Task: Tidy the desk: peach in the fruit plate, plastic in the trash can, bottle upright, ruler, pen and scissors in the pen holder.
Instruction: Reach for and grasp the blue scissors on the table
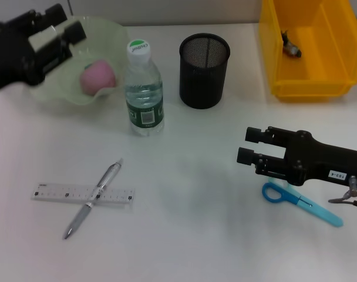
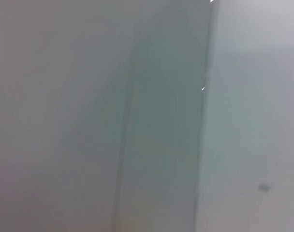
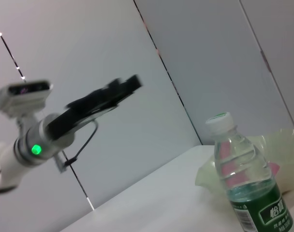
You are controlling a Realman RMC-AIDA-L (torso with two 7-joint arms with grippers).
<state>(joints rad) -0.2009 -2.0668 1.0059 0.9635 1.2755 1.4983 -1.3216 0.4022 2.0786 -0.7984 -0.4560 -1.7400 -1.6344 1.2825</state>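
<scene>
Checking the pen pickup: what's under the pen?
The pen lies across the ruler, on top where they cross, both ends reaching the desk. The ruler markings beneath the crossing are covered.

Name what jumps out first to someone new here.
The pink peach already in the pale green fruit plate at far left, with the left gripper above the plate's rim. Next, the upright bottle beside the black pen holder, and the right gripper, open, beside the blue scissors.
</scene>
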